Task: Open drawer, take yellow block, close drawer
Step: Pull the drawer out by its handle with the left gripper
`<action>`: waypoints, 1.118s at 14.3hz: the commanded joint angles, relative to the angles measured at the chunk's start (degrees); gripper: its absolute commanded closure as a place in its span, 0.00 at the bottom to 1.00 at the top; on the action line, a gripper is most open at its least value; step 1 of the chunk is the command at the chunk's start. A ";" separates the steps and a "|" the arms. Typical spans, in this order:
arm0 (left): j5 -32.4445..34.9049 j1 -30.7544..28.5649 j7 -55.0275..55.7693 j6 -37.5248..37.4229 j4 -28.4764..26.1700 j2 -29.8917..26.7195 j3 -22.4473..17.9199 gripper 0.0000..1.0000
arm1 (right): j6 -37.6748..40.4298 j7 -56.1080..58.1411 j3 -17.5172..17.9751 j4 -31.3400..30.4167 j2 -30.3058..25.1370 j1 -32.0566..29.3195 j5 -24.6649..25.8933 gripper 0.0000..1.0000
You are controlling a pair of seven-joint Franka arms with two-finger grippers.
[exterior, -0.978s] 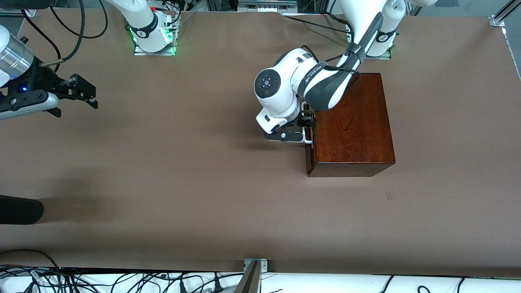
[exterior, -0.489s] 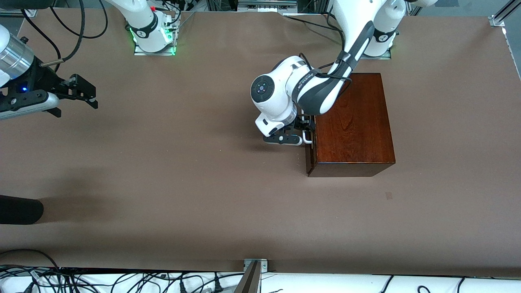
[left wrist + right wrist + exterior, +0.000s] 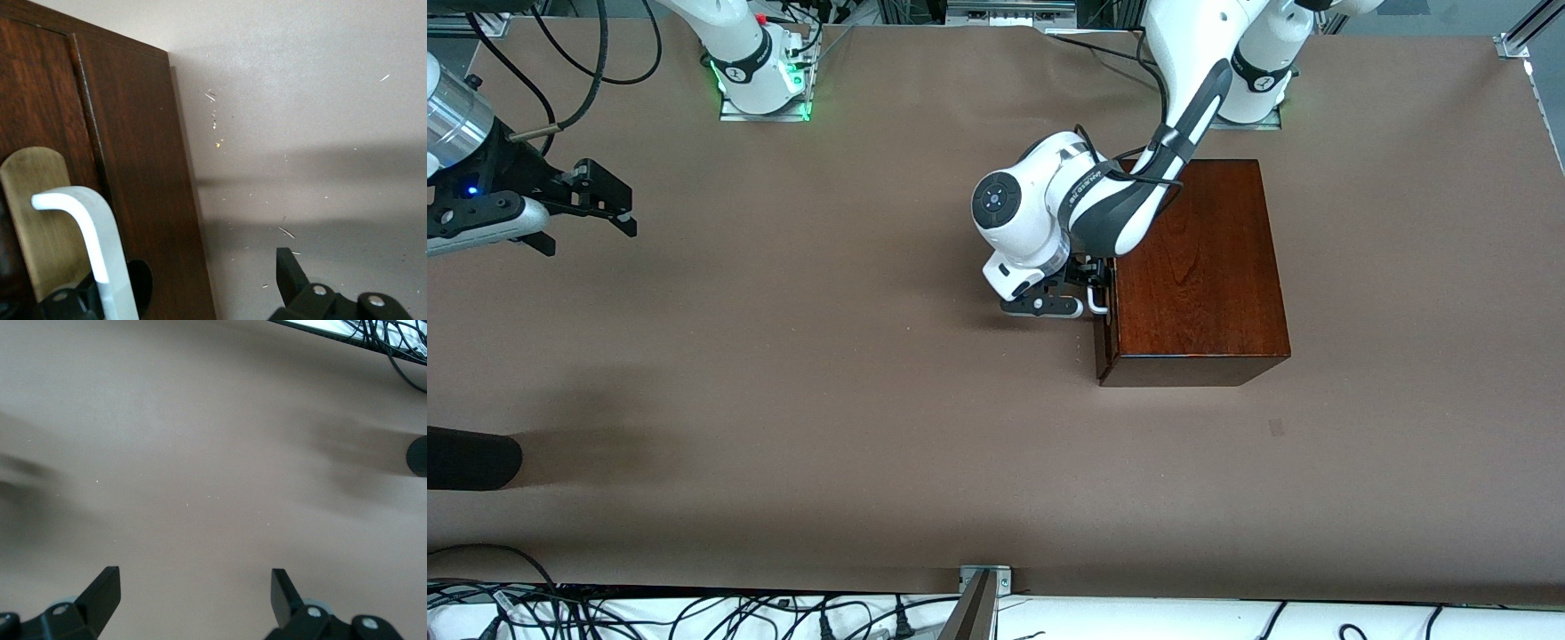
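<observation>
The glossy reddish-brown wooden box (image 3: 1196,271) stands toward the left arm's end of the table. Its drawer (image 3: 1103,342) is shut, and its dark front (image 3: 40,100) faces the right arm's end. My left gripper (image 3: 1096,283) is open in front of the drawer, at the white bar handle (image 3: 1100,305). In the left wrist view the handle (image 3: 93,227) lies between the fingers of the left gripper (image 3: 180,280), close to one finger. The yellow block is hidden. My right gripper (image 3: 618,200) waits open and empty over the table's right-arm end, and its wrist view (image 3: 193,587) shows mostly bare table.
The brown table (image 3: 827,356) stretches wide in front of the drawer. A black rounded object (image 3: 471,458) lies at the right arm's end, nearer the front camera. Cables (image 3: 694,613) run along the near edge.
The left arm's wrist has shifted slightly toward the right arm's end and the gripper has settled at the handle. The drawer has not moved. The right gripper has barely moved.
</observation>
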State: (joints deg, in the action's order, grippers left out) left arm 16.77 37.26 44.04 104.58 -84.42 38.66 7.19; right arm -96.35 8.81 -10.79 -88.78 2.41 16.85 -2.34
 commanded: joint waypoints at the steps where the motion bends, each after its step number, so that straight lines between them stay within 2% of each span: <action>1: 0.98 1.58 2.62 2.73 -0.39 -0.16 -0.34 0.00 | 0.72 -0.55 0.33 1.15 0.32 -0.24 0.58 0.00; 7: -0.42 2.29 4.29 4.93 0.31 0.01 -0.25 0.00 | 0.81 -0.55 0.33 1.24 0.32 -0.24 0.50 0.00; 10: -2.79 3.69 7.98 9.67 0.40 0.28 -0.25 0.00 | 0.90 -0.55 0.33 1.24 0.32 -0.24 0.41 0.00; 13: -1.75 3.26 7.12 8.11 0.40 -0.77 -0.60 0.00 | 0.90 -0.46 0.33 1.24 0.32 -0.24 0.41 0.00; 14: -1.83 2.82 4.50 5.40 0.40 -2.52 -0.86 0.00 | 0.90 -0.46 0.33 1.24 0.32 -0.24 0.41 0.00; 16: -2.53 2.37 1.66 4.58 0.40 -2.80 -0.52 0.00 | 0.90 -0.46 0.33 1.24 0.32 -0.24 0.41 0.00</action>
State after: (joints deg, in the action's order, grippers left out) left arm 16.03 39.48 48.87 110.39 -84.11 37.80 6.65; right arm -96.30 8.81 -10.77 -88.76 2.41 16.85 -2.34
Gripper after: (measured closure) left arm 0.000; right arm 0.000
